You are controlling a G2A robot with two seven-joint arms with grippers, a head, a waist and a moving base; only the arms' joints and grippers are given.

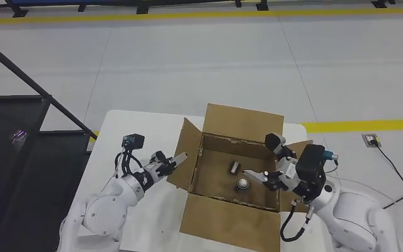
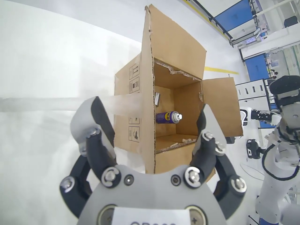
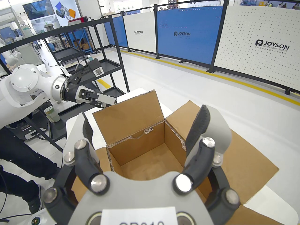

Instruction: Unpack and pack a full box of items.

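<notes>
An open cardboard box (image 1: 214, 223) stands on the white table (image 1: 135, 126) with its flaps spread out. Inside lie a blue spray can (image 1: 242, 183) (image 2: 167, 117) with a white cap and a small metal cylinder (image 1: 234, 167) (image 2: 157, 99). My left gripper (image 1: 173, 162) (image 2: 153, 120) is open and empty, just outside the box's left flap (image 1: 187, 157). My right gripper (image 1: 261, 177) (image 3: 144, 129) hangs open and empty over the right side of the box, close to the spray can. The box floor (image 3: 150, 162) below it looks bare in the right wrist view, where the left gripper (image 3: 104, 99) appears beyond the far flap.
A black metal rack (image 1: 28, 120) (image 3: 98, 64) stands left of the table, with a cup (image 3: 52, 115) on a lower shelf. The table's left part (image 1: 126, 135) is bare. Fence panels (image 3: 187, 31) line the room behind.
</notes>
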